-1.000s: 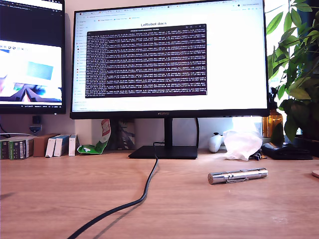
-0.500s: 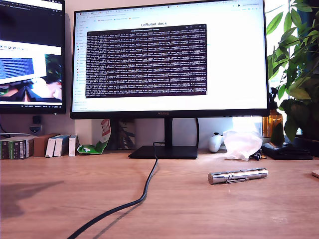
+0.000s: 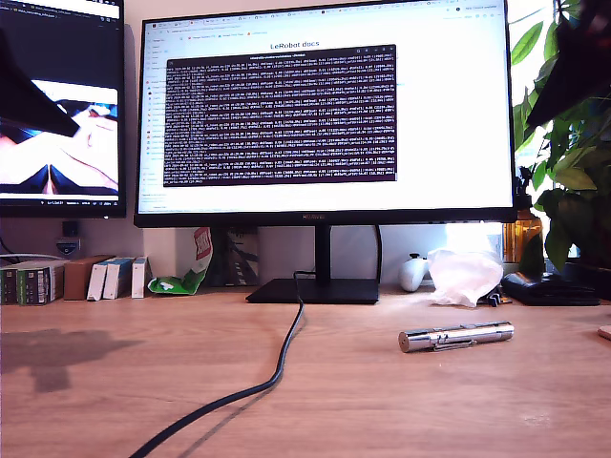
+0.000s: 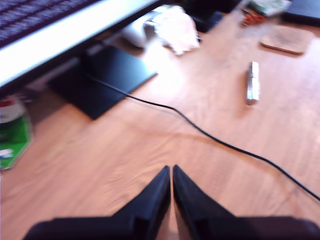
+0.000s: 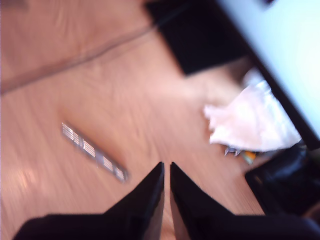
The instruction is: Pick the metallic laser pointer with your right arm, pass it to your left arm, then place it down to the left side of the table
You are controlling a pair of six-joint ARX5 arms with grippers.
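Light-brown wooden table [image 3: 95,401] across the lower half of the exterior view, big monitor [image 3: 325,114] standing behind on its black foot [image 3: 315,291], black cable [image 3: 258,386] running from that foot toward the lower left of the frame. Crumpled white tissue [image 3: 465,275] at centre right, leafy plant [image 3: 573,143] along the right edge, small boxes [image 3: 57,280] at the left edge.

Metallic laser pointer [image 3: 455,336] lying flat on the bare wood at lower right of the exterior view, in front of the tissue, well clear of the cable, touching nothing else. Also seen in the first wrist view [image 4: 253,82], far off beyond the cable, and in the second wrist view [image 5: 93,151], much nearer, though blurred.

Judging by looks: rigid metal, smooth and shiny, so probably slippery and prone to rolling on the wood; fairly light for its length, not fragile. Best taken across the barrel near the middle, away from the side clip, squeezed squarely so as not to squirt out. A mid-barrel hold also leaves both ends free for the hand-over.

My first gripper [image 4: 171,170]: tips drawn together with only a sliver of gap, nothing between them, hanging above bare wood, touching nothing. My second gripper [image 5: 165,167]: likewise pinched almost together, empty, poised above the table just beside the pointer but apart from it. Would need to spread before any grasp.
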